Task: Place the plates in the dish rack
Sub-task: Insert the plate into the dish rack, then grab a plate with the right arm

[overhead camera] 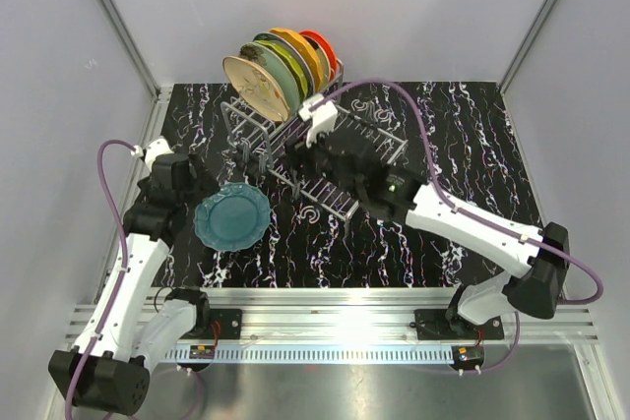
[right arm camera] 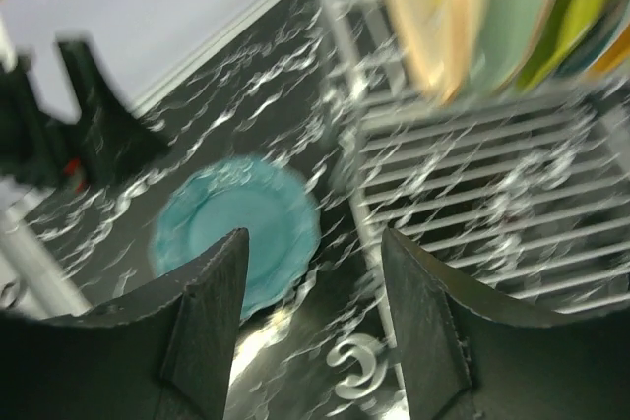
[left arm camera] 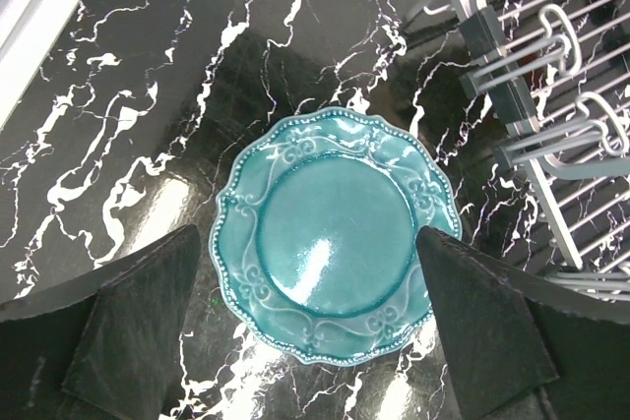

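One teal plate (overhead camera: 232,217) lies flat on the black marbled table, left of the dish rack (overhead camera: 340,145). My left gripper (overhead camera: 197,196) hovers over the plate's left side, open. In the left wrist view the teal plate (left arm camera: 335,238) fills the gap of the left gripper (left arm camera: 307,238), whose fingers (left arm camera: 138,327) stand above it, apart from its rim. Several plates (overhead camera: 281,71) stand upright in the rack's raised section. My right gripper (overhead camera: 307,156) is over the rack's near left part, open and empty. The blurred right wrist view shows the right gripper (right arm camera: 315,238), teal plate (right arm camera: 212,213), rack (right arm camera: 482,194) and racked plates (right arm camera: 472,17).
The rack's flat wire tray (overhead camera: 325,199) reaches toward the table's middle, with curled wire hooks (left arm camera: 591,115) along it. White walls and a metal frame close in the table on three sides. A purple cable (overhead camera: 413,115) arcs over the rack's right end.
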Robot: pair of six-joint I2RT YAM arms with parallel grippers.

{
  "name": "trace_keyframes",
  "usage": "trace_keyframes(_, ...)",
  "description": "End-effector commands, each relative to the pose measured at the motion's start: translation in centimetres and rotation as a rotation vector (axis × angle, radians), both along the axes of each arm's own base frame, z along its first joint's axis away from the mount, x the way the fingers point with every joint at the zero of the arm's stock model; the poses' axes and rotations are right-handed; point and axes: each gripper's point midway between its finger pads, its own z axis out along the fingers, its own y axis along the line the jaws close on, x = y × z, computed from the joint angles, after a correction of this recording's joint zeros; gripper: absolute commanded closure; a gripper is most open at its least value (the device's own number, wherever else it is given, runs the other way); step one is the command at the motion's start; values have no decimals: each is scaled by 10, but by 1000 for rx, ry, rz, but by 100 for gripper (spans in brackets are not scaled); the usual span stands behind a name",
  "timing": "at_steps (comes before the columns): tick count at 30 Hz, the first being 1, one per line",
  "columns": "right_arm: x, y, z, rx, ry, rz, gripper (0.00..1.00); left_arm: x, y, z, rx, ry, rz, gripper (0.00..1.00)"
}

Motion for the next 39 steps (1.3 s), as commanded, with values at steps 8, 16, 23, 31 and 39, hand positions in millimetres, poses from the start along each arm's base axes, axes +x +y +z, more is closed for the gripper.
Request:
trace_keyframes(8,-66,24,-120,236,370,-43,35,7,14,11,13,-34,46,1)
trace_keyframes(16,-69,52,-172,258,448,-166,30,5,19,13,15,-44,66,1)
trace_keyframes(23,-60,67,-206,308,545,-273,29,5,18,16,7,-53,60,1)
trace_keyframes(31,-47,84,-242,324,606,-385,28,5,14,16,-6,-59,42,1)
trace_keyframes(39,-45,88,-275,350,691,-481,27,6,11,16,-17,-60,31,1)
